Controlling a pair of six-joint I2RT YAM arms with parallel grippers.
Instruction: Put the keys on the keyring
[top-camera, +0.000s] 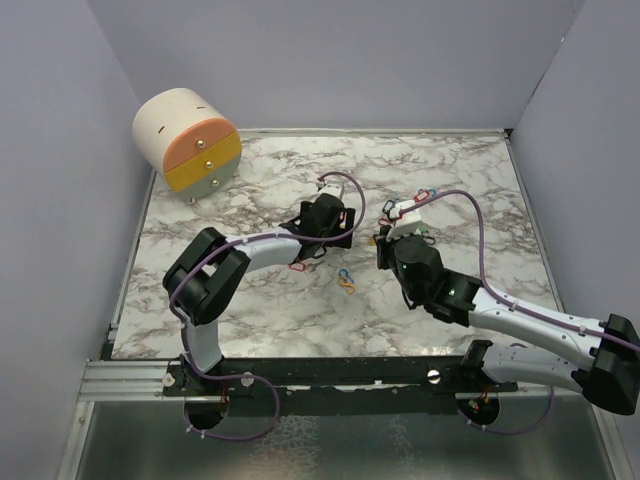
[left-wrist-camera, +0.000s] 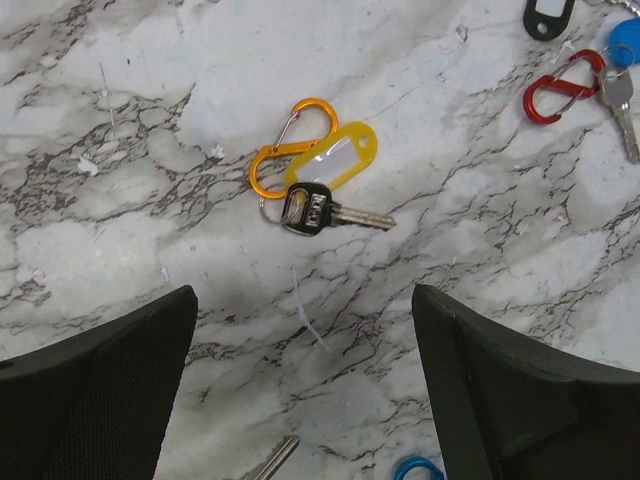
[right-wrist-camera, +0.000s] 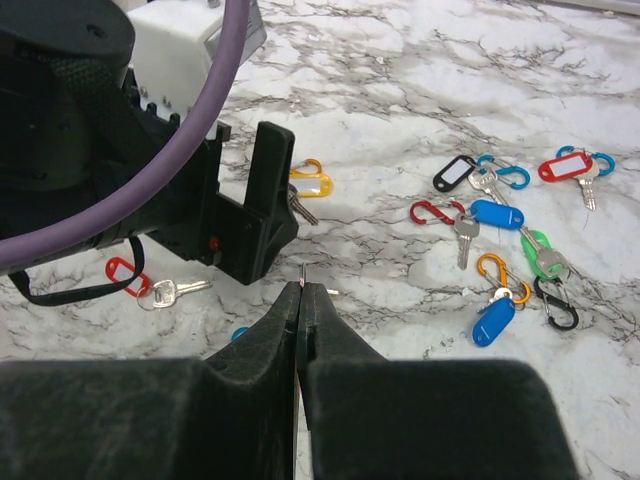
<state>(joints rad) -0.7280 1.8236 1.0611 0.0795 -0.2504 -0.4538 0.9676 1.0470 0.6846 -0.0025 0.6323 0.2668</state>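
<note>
The left gripper (left-wrist-camera: 303, 310) hangs with jaws spread wide, holding nothing. The yellow-tagged key (left-wrist-camera: 335, 205) lies on the marble table (left-wrist-camera: 120, 120) just ahead of its fingertips, blade running crosswise from finger to finger, an orange clip (left-wrist-camera: 290, 145) touching its tag. The right gripper (right-wrist-camera: 300, 292) is pinched shut, with nothing plainly in it, and sits farther off. Other keys (right-wrist-camera: 495, 215) lie scattered well apart.

Seen from my left wrist, my left claw (left-wrist-camera: 303, 300) has both fingers running off the bottom corners. The frame edge clips a black tag (left-wrist-camera: 548, 15) at 1 o'clock, a blue tag (left-wrist-camera: 625, 40) at 2 o'clock, and a key (left-wrist-camera: 272, 460) and a blue carabiner (left-wrist-camera: 415, 468) at 6 o'clock. From my right wrist, a left finger (right-wrist-camera: 270, 185) hides part of the yellow tag (right-wrist-camera: 312, 187), and my closed right claw (right-wrist-camera: 301, 292) covers most of a blue piece (right-wrist-camera: 240, 333). From above, the keys (top-camera: 424, 196) are too small to tell apart.
</note>
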